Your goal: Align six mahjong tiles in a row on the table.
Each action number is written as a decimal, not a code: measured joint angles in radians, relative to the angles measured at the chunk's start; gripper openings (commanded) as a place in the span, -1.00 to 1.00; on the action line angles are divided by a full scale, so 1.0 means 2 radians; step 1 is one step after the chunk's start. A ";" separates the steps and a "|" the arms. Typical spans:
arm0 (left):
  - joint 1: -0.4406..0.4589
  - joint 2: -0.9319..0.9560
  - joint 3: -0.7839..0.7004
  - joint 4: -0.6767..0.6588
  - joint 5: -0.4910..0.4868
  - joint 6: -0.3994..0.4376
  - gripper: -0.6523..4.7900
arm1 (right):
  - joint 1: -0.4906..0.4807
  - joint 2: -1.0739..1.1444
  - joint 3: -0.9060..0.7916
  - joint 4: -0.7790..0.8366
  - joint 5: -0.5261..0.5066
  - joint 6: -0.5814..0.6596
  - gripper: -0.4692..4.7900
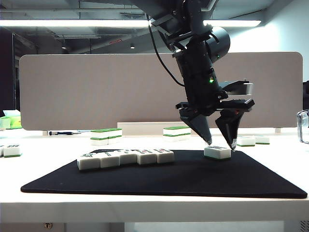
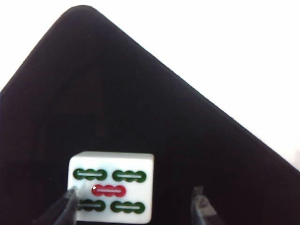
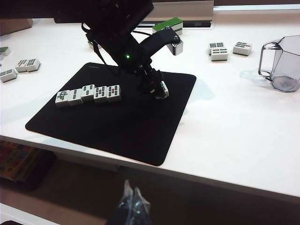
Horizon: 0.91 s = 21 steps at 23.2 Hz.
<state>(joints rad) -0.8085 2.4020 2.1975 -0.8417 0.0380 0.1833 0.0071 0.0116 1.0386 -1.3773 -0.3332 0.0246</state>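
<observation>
Several mahjong tiles [image 1: 125, 157] lie side by side in a row on the left half of the black mat [image 1: 193, 179]; the row [image 3: 89, 93] also shows in the right wrist view. One more tile [image 1: 217, 152] [image 2: 111, 187] sits alone on the mat, off to the row's right. My left gripper [image 1: 221, 143] [image 2: 133, 211] hangs open just over this tile, pointing down. One finger [image 2: 65, 208] is at the tile's edge and the other finger [image 2: 201, 211] stands well off its far side. My right gripper [image 3: 131, 197] is shut on nothing, raised higher than the tabletop.
Spare tiles lie on the white table around the mat: green-topped stacks [image 1: 106, 136] [image 1: 176, 133] at the back, three on the right, more [image 1: 9, 150] on the left. A clear plastic jug [image 3: 281, 65] stands at the far right. A grey divider [image 1: 96, 92] closes the back.
</observation>
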 measured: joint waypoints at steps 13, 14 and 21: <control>0.009 0.012 0.001 0.006 -0.008 0.001 0.20 | 0.000 0.000 0.000 0.000 0.000 0.000 -0.82; 0.009 0.012 0.001 0.005 -0.008 0.001 0.13 | 0.000 0.000 0.000 0.000 0.000 0.000 -0.82; 0.009 0.012 0.002 0.006 -0.006 0.000 -0.13 | 0.000 0.000 0.000 0.000 0.000 0.000 -0.82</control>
<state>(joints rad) -0.7898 2.4260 2.2005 -0.8307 0.0250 0.1841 0.0071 0.0116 1.0386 -1.3773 -0.3332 0.0246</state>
